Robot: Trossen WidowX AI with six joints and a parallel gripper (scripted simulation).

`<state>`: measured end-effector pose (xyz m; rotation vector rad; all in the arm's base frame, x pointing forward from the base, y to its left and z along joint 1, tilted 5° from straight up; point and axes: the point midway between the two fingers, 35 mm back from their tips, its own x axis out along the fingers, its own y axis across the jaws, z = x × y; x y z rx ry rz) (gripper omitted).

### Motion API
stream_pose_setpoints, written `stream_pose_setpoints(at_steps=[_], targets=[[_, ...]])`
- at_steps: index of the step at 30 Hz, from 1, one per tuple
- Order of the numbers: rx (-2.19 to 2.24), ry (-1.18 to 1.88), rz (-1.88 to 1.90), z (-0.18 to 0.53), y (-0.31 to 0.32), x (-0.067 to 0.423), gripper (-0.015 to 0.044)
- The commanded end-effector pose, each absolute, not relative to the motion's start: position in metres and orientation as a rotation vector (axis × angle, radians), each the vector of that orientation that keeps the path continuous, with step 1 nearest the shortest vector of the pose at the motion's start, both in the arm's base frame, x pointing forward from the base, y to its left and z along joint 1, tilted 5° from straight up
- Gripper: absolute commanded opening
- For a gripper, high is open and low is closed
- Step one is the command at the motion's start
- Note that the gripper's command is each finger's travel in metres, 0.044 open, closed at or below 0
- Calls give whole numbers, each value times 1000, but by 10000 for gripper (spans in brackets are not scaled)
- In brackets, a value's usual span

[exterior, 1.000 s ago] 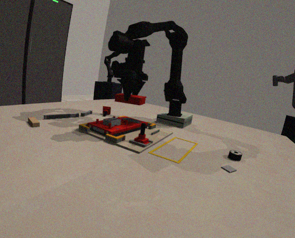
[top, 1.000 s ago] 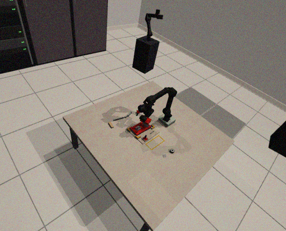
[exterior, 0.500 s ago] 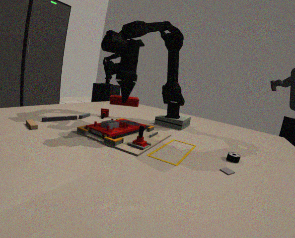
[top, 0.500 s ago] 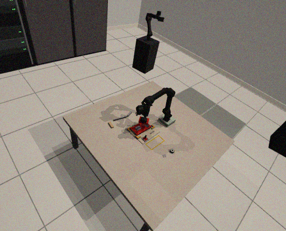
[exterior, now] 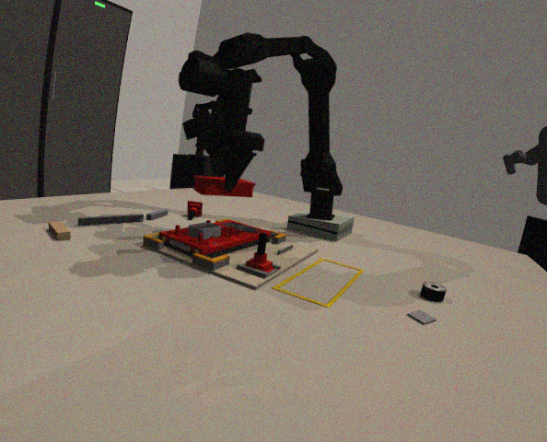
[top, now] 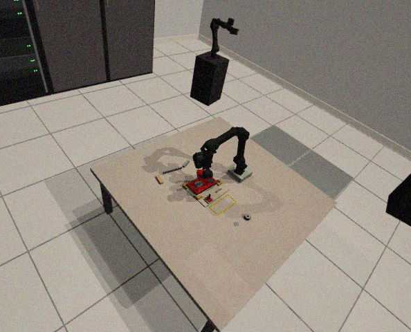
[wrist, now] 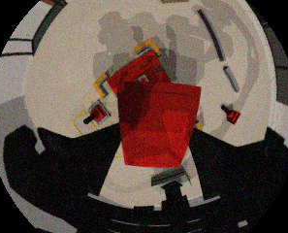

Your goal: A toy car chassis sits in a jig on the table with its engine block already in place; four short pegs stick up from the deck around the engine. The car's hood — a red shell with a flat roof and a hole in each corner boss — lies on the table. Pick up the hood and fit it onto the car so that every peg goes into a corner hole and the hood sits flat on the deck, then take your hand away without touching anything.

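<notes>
Tan wood shows at the far left of the tabletop (exterior: 122, 356), where a small block (exterior: 58, 230) lies beside a long grey bar (exterior: 110, 219). Right of them, the red chassis (exterior: 202, 239) sits in its jig (exterior: 210, 261) with the grey engine block (exterior: 203, 229) on the deck. Above and slightly behind it, the tool (exterior: 229, 182) pinches the red hood (exterior: 212, 186), held in the air, clear of the car. Further right lie a yellow outlined rectangle (exterior: 283, 289), the arm's base plate (exterior: 343, 223) and a black ring (exterior: 424, 292).
</notes>
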<state>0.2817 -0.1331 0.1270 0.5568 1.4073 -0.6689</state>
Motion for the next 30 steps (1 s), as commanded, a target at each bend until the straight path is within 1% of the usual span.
stream_pose_setpoints(at_steps=[1, 21, 30], targets=[[491, 1424, -607, 129, -134, 288, 0], [115, 1499, -255, 129, -140, 316, 0], [103, 1501, -243, 123, -141, 317, 0]])
